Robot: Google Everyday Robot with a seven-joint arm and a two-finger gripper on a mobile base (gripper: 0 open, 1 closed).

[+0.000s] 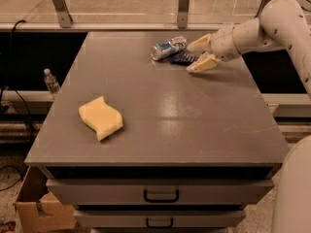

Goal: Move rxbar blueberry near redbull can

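Nearest to the camera, below the front edge of the grey surface point(184, 130), are two drawers point(161, 196) with dark handles, and a torn cardboard box point(34, 212) sits on the floor at the lower left corner. On the surface itself, toward the front left, a wavy pale-yellow sponge point(100, 118) lies flat, well apart from everything else. Off the left edge, lower down, stands a small water bottle point(50, 80). Farther back on the right, my pale arm point(252, 33) reaches in from the right side, and my hand point(192, 58) hangs low over the rear part of the surface with its two fingers point(200, 43) spread apart, gripping nothing. The rxbar blueberry point(179, 58) lies flat on the surface right at my fingertips, its dark wrapper partly between them. Just beyond it, touching or nearly touching its far edge, the redbull can point(168, 48) lies on its side, silver and blue, close to the back edge.
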